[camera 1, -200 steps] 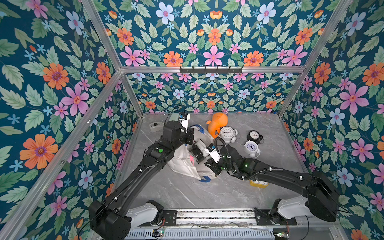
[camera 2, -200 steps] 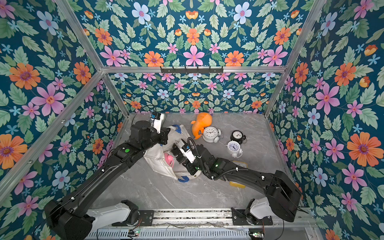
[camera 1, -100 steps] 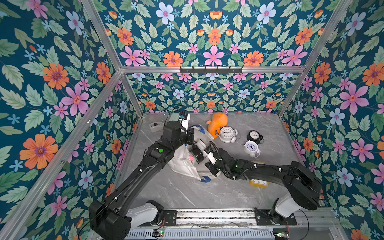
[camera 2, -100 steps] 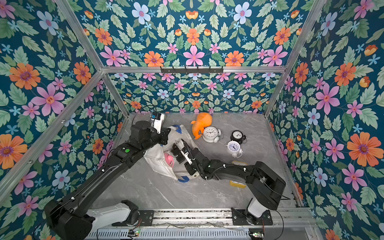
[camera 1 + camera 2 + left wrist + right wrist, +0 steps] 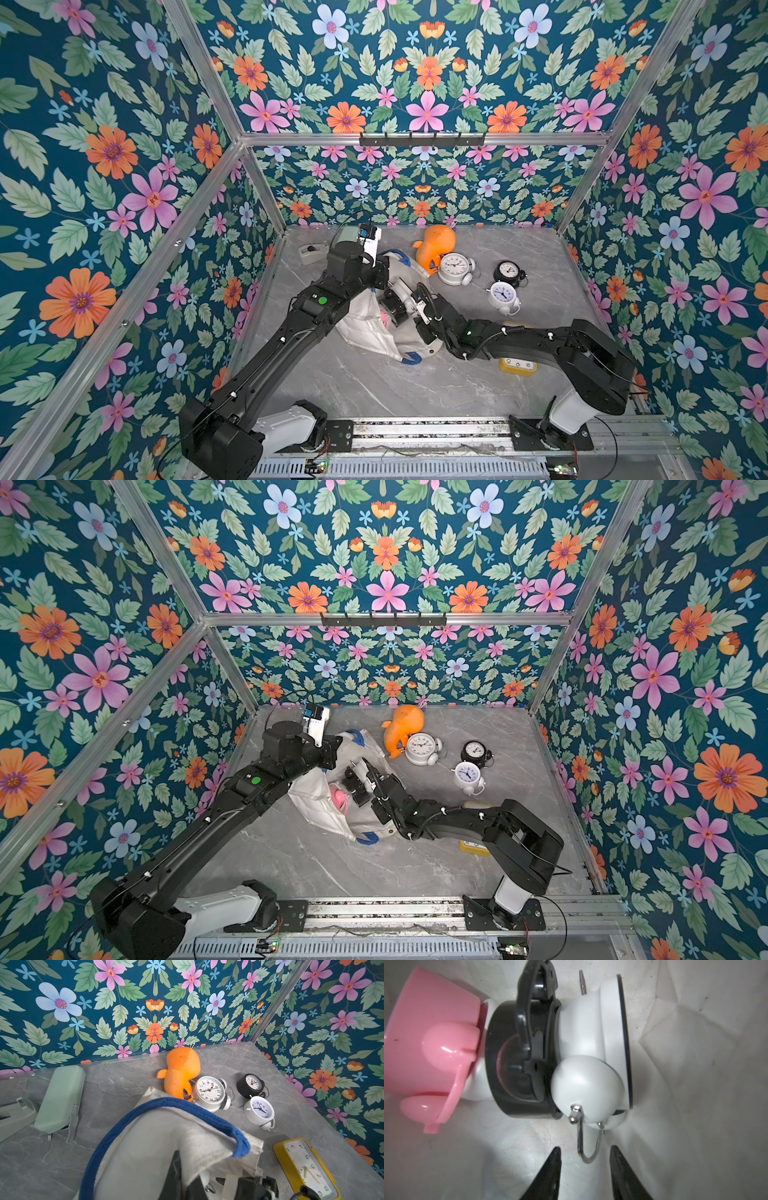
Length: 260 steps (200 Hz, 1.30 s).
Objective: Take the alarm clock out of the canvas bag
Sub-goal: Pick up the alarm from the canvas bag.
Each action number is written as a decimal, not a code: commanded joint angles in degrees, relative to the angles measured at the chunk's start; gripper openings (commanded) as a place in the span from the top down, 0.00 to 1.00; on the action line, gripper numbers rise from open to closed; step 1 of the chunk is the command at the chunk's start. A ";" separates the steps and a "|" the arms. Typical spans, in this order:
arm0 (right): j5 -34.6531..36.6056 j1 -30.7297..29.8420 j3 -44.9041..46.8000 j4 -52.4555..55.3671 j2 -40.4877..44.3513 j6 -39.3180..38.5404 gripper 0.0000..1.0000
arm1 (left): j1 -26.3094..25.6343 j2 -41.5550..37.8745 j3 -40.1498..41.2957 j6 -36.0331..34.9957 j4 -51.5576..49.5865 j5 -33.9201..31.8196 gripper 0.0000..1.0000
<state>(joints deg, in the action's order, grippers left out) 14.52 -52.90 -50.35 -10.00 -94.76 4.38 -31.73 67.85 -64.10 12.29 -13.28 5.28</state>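
Note:
The off-white canvas bag (image 5: 365, 332) with blue handles lies left of the table's middle in both top views. My left gripper (image 5: 182, 1176) is shut on its upper rim and holds the mouth lifted (image 5: 316, 796). My right gripper (image 5: 585, 1148) reaches inside the bag, open. The wire handle loop (image 5: 588, 1157) of a white alarm clock (image 5: 587, 1043) lies between its fingertips (image 5: 556, 1159), not pinched. A black clock (image 5: 517, 1064) and a pink clock (image 5: 429, 1043) lie beside it in the bag. The pink clock (image 5: 338, 798) shows at the mouth.
Outside the bag lie a white twin-bell clock (image 5: 455, 268), a black clock (image 5: 509, 272), a white clock with a pale blue face (image 5: 503, 295) and a yellow clock (image 5: 517, 365) under my right arm. An orange plush (image 5: 434, 247) and a green case (image 5: 60, 1097) lie near the back wall.
My right gripper has pushed a little deeper into the bag and its jaws have opened wider. The left gripper and the lifted rim have stayed in place.

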 commanded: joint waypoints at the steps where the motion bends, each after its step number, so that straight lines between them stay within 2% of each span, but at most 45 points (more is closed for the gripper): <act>1: 3.32 -0.05 -0.54 -3.80 -2.31 -1.52 0.59 | 0.02 -0.44 -0.19 0.50 3.43 0.70 1.00; 66: 4.06 0.10 -1.68 -6.74 -4.68 -2.66 0.61 | 0.02 0.21 -0.92 0.67 3.44 1.66 1.00; 115: 3.46 0.72 -1.90 -8.06 -4.52 -3.05 0.67 | 0.02 0.65 -1.18 0.74 3.26 2.04 1.00; 156: -0.73 1.35 -1.60 -9.15 -4.20 -3.34 0.83 | 0.05 0.35 -1.03 0.76 3.00 1.93 1.00; 190: -4.76 2.57 -0.92 -9.60 -2.71 -2.36 1.00 | 0.00 0.26 -1.14 0.75 2.82 2.02 1.00; 232: -9.37 3.91 -0.53 -9.30 -0.78 -0.87 1.00 | 0.00 0.29 -1.38 0.54 2.64 2.28 1.00; 260: -11.02 3.86 -1.09 -6.96 3.44 -0.69 1.00 | 0.00 0.13 -1.33 0.49 2.42 1.83 1.00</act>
<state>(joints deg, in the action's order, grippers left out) 6.90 -49.01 -50.72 -14.76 -93.32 3.07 -31.73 68.51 -64.73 13.08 -13.80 6.46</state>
